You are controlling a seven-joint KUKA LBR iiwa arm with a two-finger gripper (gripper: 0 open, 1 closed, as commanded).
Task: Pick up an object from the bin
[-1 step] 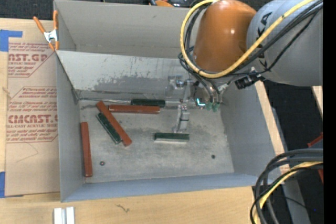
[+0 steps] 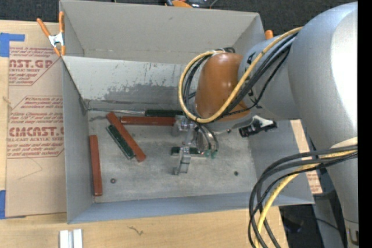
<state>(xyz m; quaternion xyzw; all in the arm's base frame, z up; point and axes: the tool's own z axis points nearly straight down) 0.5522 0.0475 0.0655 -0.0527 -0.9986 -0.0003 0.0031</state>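
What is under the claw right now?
A dark green stick lies under the claw, showing at its sides. A brown stick lies apart from it, nearer the back wall. The spot directly beneath the claw's tip is covered by the claw itself.

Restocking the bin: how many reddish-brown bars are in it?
3: left bar along the left wall, diagonal bar left of centre, back bar near the back wall. The arm may hide more.
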